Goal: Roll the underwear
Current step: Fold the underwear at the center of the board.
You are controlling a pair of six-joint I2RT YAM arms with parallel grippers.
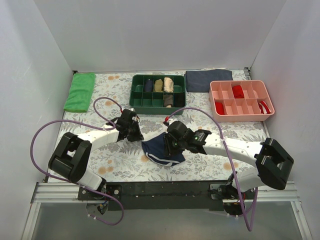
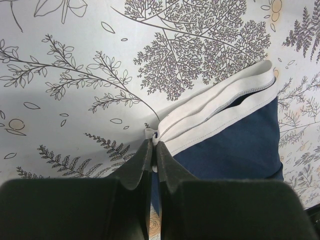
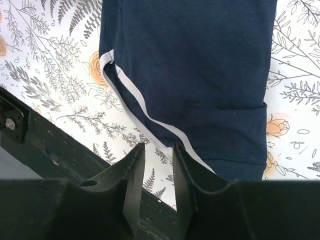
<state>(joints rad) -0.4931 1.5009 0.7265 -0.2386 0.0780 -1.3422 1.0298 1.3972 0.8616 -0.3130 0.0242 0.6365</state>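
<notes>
Near the middle of the tabletop (image 1: 112, 162), toward its near edge: the underwear (image 1: 161, 150), loosely bunched. Pinched shut on its white waistband corner: left tool (image 2: 153, 142). Partly open above the navy cloth, gripping nothing: right tool (image 3: 159, 150). Probably light, limp, quick to slump. Best taken by the firmer banded edges and rolled under gentle tension.

One underwear (image 1: 161, 150), one green tray (image 1: 150, 105), one pink tray (image 1: 245, 116), two folded cloths (image 1: 80, 92) (image 1: 207, 80)
</notes>
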